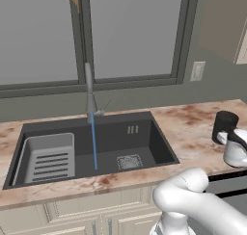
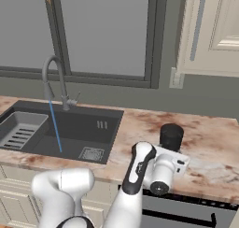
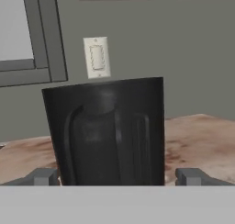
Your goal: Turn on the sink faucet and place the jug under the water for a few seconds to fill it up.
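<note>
The sink faucet [image 1: 89, 92] [image 2: 51, 75] stands behind the sink [image 1: 144, 137] [image 2: 74, 124], and a thin blue stream of water [image 1: 93, 142] [image 2: 55, 126] falls from its spout into the basin. The black jug [image 1: 225, 123] [image 2: 171, 136] [image 3: 108, 131] stands upright on the marble counter [image 1: 193, 133], to the right of the sink. My gripper [image 3: 117, 176] is open and level with the jug's lower half. Its fingers [image 3: 43, 176] flank the jug on both sides, and a small gap shows at the right one.
A light grey slotted rack [image 1: 48, 159] [image 2: 21, 129] fills the left end of the basin, and a drain grate [image 1: 129, 162] lies right of the stream. A light switch [image 1: 197, 71] [image 3: 97, 57] sits behind the jug. An upper cabinet [image 2: 210, 31] hangs at the right.
</note>
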### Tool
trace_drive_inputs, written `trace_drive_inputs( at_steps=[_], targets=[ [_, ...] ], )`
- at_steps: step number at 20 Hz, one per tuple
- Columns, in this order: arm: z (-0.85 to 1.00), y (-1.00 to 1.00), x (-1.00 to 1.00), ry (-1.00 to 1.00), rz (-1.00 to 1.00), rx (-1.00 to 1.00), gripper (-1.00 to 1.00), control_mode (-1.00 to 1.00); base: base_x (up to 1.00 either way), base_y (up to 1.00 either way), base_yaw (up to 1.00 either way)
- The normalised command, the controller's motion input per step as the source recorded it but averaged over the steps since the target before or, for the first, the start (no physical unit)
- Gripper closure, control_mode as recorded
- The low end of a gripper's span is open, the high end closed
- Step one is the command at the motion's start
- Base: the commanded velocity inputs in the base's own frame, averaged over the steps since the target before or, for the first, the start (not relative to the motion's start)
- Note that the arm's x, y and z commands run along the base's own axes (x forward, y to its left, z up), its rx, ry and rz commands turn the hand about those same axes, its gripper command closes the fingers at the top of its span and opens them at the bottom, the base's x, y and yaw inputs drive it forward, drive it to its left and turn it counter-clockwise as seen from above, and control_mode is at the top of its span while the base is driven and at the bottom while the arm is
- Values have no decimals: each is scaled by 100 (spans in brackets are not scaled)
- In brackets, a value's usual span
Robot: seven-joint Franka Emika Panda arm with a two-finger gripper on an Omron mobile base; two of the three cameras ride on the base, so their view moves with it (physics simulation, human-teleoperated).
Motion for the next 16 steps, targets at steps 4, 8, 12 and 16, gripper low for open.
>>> trace_drive_inputs(
  at_steps=[4, 8, 12, 16],
  targets=[
    [-1, -9, 3, 0, 0, 0, -100, -100, 0, 0, 0],
    [-8, -6, 0, 2, 0, 0, -100, -100, 0, 0, 0],
    [-13, 0, 0, 3, 0, 0, 100, -100, 0, 0, 0],
    [-6, 0, 0, 1, 0, 0, 100, -100, 0, 0, 0]
  ],
)
